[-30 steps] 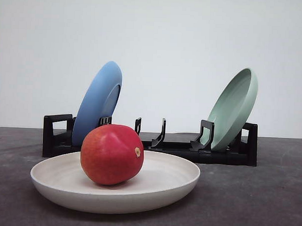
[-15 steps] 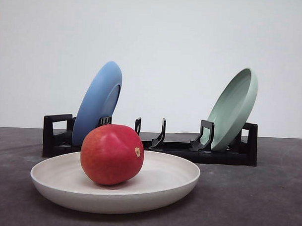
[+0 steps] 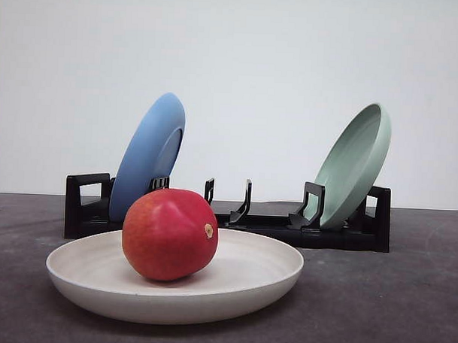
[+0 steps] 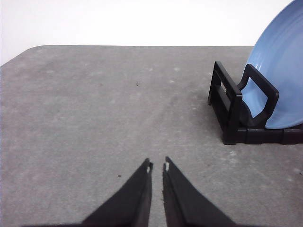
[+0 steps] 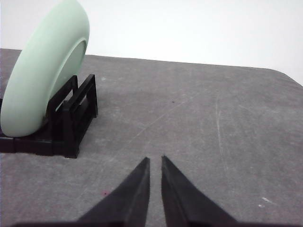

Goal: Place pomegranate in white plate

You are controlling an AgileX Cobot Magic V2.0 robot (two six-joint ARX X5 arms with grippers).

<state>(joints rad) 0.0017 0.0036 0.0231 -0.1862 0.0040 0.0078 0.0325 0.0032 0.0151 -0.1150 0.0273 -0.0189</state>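
**A:** Although the two arms were absent from the front view, where did the pomegranate (image 3: pixel 169 234) lie?

**B:** It rested inside the white plate (image 3: pixel 262 289), touching the plate's floor left of centre, its tan stem nub turned sideways toward the plate's right rim. The raised rim ringed it, which, in my judgement, was why a round fruit sat there without rolling off. The plate itself lay flat on the grey desk (image 3: pixel 390 305), near its front edge.

**A:** And the items behind?

**B:** A black dish rack (image 3: pixel 272 224) stood toward the desk's far edge. A blue plate (image 3: pixel 148 154) leaned in its left-end slot and a pale green plate (image 3: pixel 356 165) in its right-end slot, each tilted against an upright so that it stood on edge. The middle slots held nothing.

**A:** How were the grippers disposed?

**B:** The left gripper (image 4: pixel 157 166) hovered over bare desk near the rack's blue-plate end, its jaws drawn almost together with a thin slit between the tips and nothing held. The right gripper (image 5: pixel 154 159) hung likewise over bare desk beside the green-plate end, jaws nearly closed and empty. Both stood well apart from the fruit.

**A:** What did that imply for the task?

**B:** Judged from this arrangement, the placement looked complete, with both arms clear of the plate.
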